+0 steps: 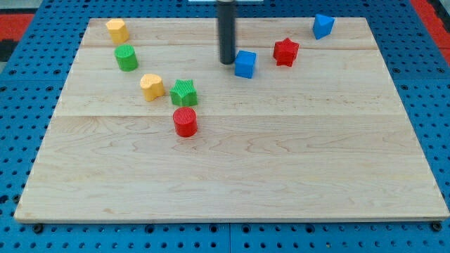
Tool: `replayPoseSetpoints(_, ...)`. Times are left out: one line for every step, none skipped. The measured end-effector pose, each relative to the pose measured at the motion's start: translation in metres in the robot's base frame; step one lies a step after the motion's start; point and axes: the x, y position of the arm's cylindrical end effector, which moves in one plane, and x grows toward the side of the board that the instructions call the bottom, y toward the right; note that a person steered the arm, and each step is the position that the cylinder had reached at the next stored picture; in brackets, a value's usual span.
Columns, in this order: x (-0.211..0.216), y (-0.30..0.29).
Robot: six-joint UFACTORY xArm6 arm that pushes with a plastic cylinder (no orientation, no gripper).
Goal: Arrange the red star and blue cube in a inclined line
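Observation:
The red star lies near the view's top right on the wooden board. The blue cube sits just left of it and slightly lower. My tip stands right against the blue cube's left side. The dark rod rises from there out of the view's top.
A second blue block lies at the top right. A green star and a red cylinder sit left of centre, with a yellow heart, a green cylinder and a yellow block further left.

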Motion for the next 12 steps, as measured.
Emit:
replayPoseSetpoints(-0.004,-0.022)
replayPoseSetpoints(-0.017,0.056)
replayPoseSetpoints(-0.034,0.061)
replayPoseSetpoints(-0.047,0.061)
replayPoseSetpoints(-0.034,0.033)
replayPoseSetpoints(-0.015,-0.014)
replayPoseSetpoints(0.015,-0.073)
replayPoseSetpoints(0.042,-0.051)
replayPoseSetpoints(0.089,0.054)
replayPoseSetpoints(0.085,0.115)
replayPoseSetpoints(0.046,0.108)
replayPoseSetpoints(0.033,0.062)
